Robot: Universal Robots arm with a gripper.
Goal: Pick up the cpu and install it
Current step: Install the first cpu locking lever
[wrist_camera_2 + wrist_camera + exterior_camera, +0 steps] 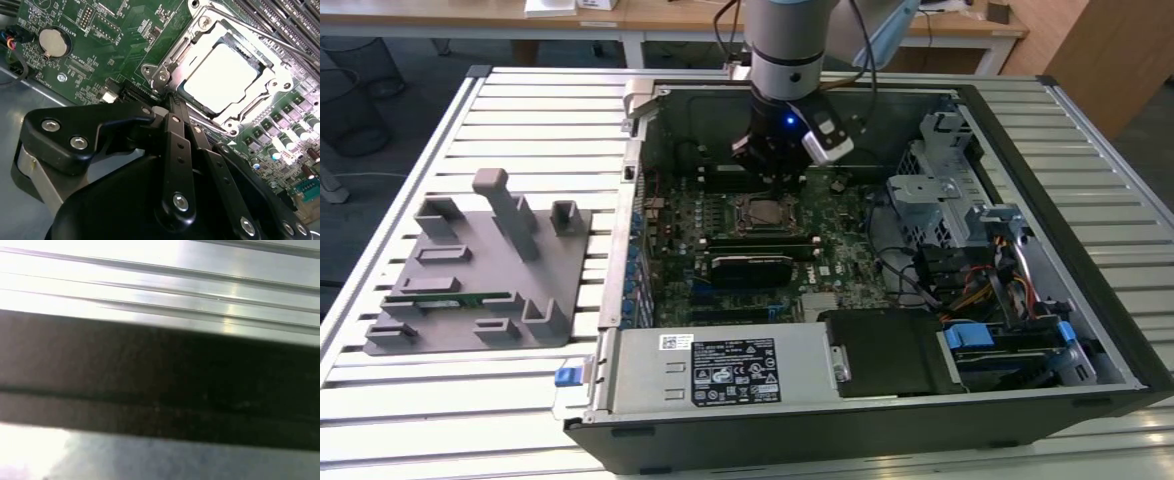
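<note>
Computer case [854,432], cpu [222,80] apparently seated in socket [170,62] (silvery top up)

A slatted silver aluminium table [520,95] carries two things. An open black computer tower case [854,435] lies on its side, and a flat grey plastic fixture block with upright posts [467,290] sits just beside the case, on the exterior view's left.

The claw [167,100] hides no corner of the socket [200,25], and glare whitens the cpu [222,80].
</note>
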